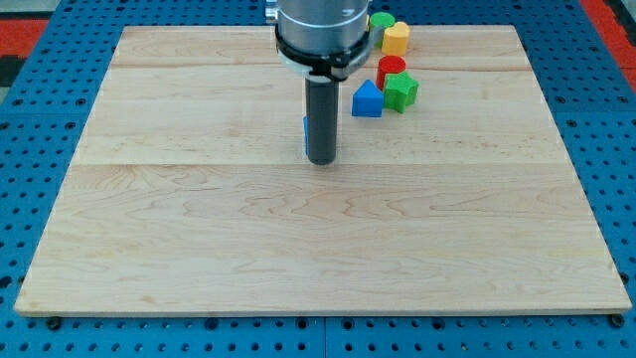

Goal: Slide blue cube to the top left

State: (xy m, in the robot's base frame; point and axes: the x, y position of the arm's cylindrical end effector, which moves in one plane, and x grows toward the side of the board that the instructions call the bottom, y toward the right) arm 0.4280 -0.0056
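Observation:
My dark rod comes down from the arm head at the view's top centre, and my tip [321, 159] rests on the wooden board [199, 229] a little above its middle. The blue cube [306, 132] is almost wholly hidden behind the rod; only a thin blue sliver shows at the rod's left edge, touching or very close to it. The board's top left corner lies far to the view's left of the tip.
A cluster of blocks sits at the top right of centre: a blue triangular block [367, 100], a green star-like block [401, 91], a red cylinder [392, 68], a yellow block [396, 39] and a green block [381, 21].

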